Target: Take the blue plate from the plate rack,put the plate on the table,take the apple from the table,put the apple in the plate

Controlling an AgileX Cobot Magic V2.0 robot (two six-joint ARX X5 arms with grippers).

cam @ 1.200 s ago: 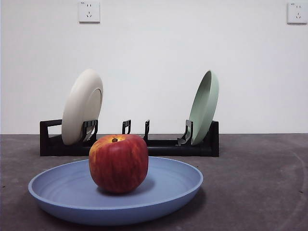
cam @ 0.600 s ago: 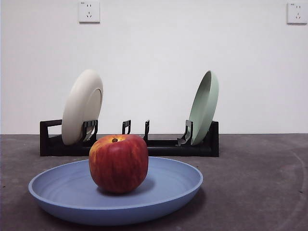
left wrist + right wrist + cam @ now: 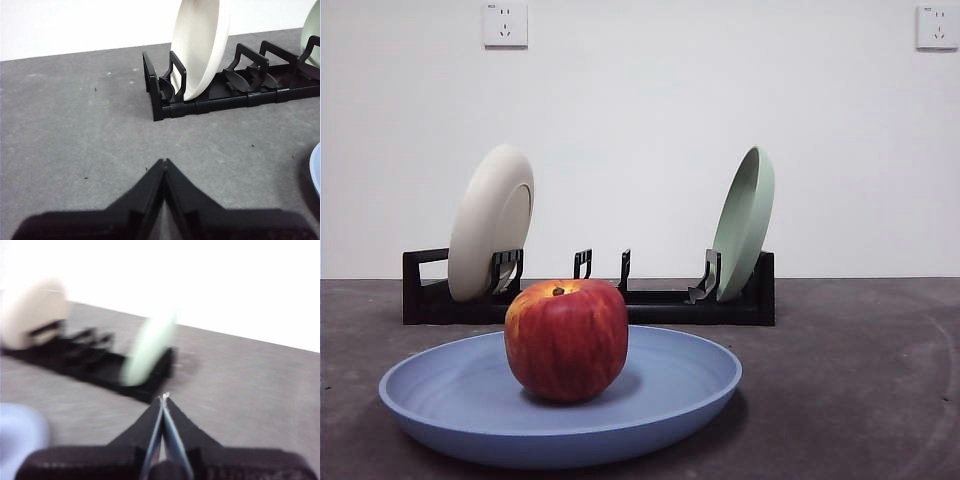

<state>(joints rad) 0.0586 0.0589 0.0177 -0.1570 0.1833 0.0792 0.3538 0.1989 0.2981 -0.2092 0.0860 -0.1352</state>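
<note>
The blue plate (image 3: 560, 405) lies flat on the dark grey table (image 3: 850, 380), near the front view's camera. The red apple (image 3: 566, 339) sits upright in the plate, stem up. The black plate rack (image 3: 588, 295) stands behind it, its middle slots free. No gripper shows in the front view. My left gripper (image 3: 164, 162) is shut and empty, above bare table short of the rack's end (image 3: 156, 95); the plate's rim (image 3: 316, 167) shows at that picture's edge. My right gripper (image 3: 163, 399) is shut and empty; its view is blurred, with the rack (image 3: 95, 365) and the blue plate's edge (image 3: 20, 432) visible.
A cream plate (image 3: 490, 222) stands in the rack's left end and a pale-green plate (image 3: 744, 222) in its right end. A white wall with two sockets rises behind the table.
Nothing in the front view has moved. The blur of the right wrist view suggests that arm is moving.
</note>
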